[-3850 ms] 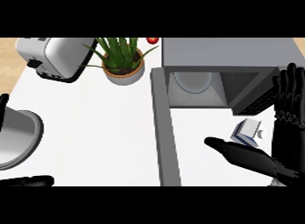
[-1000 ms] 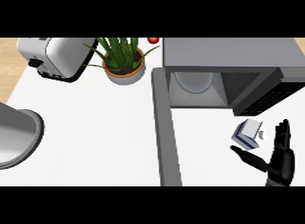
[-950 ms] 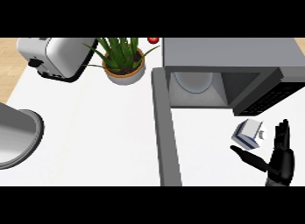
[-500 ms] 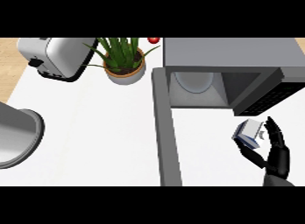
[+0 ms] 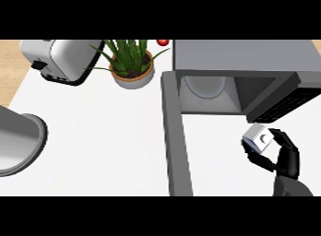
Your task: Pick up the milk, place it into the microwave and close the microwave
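Observation:
A small white and blue milk carton (image 5: 259, 137) sits on the counter just in front of the open microwave (image 5: 248, 73), right of its swung-out door (image 5: 177, 143). My right hand (image 5: 284, 157) is at the carton, thumb and fingers curled round its lower sides. The microwave's cavity shows a white turntable plate (image 5: 205, 86) inside. My left hand is out of the picture; a grey canister shows at the left edge.
A silver toaster (image 5: 60, 60) stands at the back left. Beside it is a potted green plant (image 5: 131, 64), with a small red object (image 5: 163, 42) behind. The microwave's control panel (image 5: 293, 99) juts forward right above the carton.
My right hand has moved up from beside the carton and closed its fingers round it. The carton has tilted and turned. Earlier my left hand was in view and has since left.

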{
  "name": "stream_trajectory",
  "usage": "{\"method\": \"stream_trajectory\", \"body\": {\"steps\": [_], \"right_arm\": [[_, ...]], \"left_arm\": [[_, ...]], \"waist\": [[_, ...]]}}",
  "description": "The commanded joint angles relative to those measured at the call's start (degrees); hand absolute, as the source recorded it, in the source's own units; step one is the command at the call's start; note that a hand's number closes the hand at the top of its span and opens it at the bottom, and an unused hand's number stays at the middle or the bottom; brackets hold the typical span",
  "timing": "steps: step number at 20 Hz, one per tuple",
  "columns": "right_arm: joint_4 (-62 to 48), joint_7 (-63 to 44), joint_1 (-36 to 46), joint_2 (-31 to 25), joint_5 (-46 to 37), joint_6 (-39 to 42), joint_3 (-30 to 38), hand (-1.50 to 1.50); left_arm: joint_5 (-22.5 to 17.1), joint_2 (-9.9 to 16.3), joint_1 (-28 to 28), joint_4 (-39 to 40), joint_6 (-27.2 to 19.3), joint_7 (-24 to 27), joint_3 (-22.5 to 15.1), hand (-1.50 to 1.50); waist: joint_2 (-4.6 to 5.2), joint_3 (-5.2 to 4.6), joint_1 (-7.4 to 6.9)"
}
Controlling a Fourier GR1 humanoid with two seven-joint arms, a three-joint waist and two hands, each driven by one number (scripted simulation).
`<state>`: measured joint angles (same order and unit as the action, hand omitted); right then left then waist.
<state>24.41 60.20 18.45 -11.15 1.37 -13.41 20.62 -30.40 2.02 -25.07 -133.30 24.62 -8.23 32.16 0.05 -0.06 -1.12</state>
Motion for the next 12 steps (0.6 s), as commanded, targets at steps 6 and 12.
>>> {"method": "stream_trajectory", "body": {"steps": [6, 12], "right_arm": [[-3.08, 3.32, 7.74, -1.93, -5.49, 12.54, -7.20, 1.50], [0.82, 2.10, 7.58, 1.12, -6.67, 19.50, -11.68, 1.50]], "left_arm": [[-1.82, -0.86, -0.74, -3.82, 0.17, -0.52, 0.28, -1.50], [-2.80, -0.18, -0.46, -1.68, 0.99, 0.93, 2.49, -1.50]], "waist": [[0.32, 0.28, -0.91], [-0.14, 0.09, 0.41]]}}
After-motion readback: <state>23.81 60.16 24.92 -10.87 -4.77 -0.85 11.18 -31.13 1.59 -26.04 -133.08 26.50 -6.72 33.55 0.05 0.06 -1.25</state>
